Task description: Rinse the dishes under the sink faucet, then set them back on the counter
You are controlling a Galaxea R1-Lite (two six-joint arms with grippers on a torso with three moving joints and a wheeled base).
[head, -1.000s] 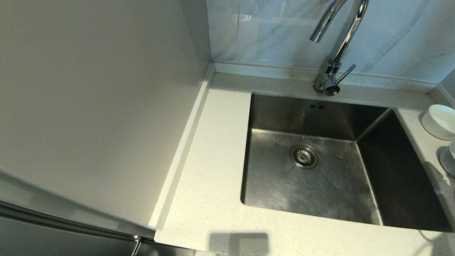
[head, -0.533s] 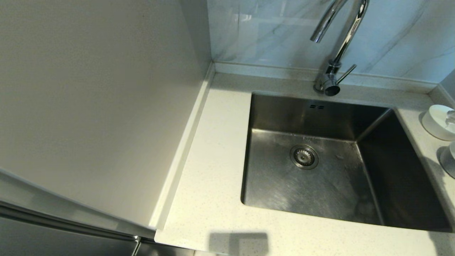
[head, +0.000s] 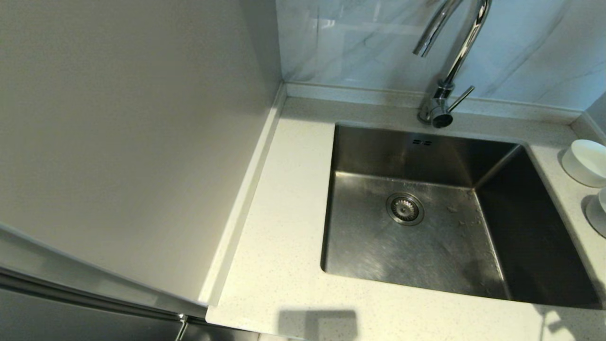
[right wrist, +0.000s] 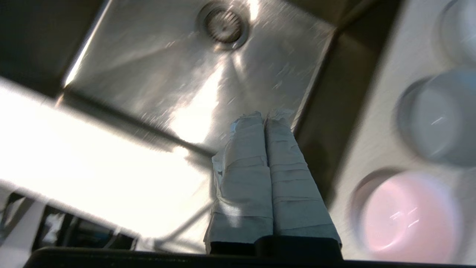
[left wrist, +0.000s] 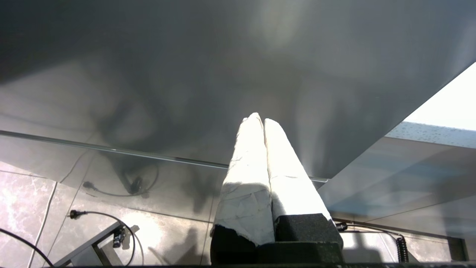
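Observation:
The steel sink sits in the speckled counter, with the chrome faucet behind it. A white bowl stands on the counter right of the sink, and a second bowl is cut off by the view's edge. The right wrist view shows a pink bowl, a greyish-white bowl and a third bowl in a row. My right gripper is shut and empty, above the sink's right side, apart from the bowls. My left gripper is shut and empty, parked low by a grey cabinet panel.
A tall beige panel walls off the counter's left side. Grey marbled tile backs the faucet. The drain strainer lies in the sink floor. Cables lie on the tiled floor below my left arm.
A pale blur over the white bowl at the right edge half a second ago is gone. Shadows on the sink's right side and the front right counter have shifted.

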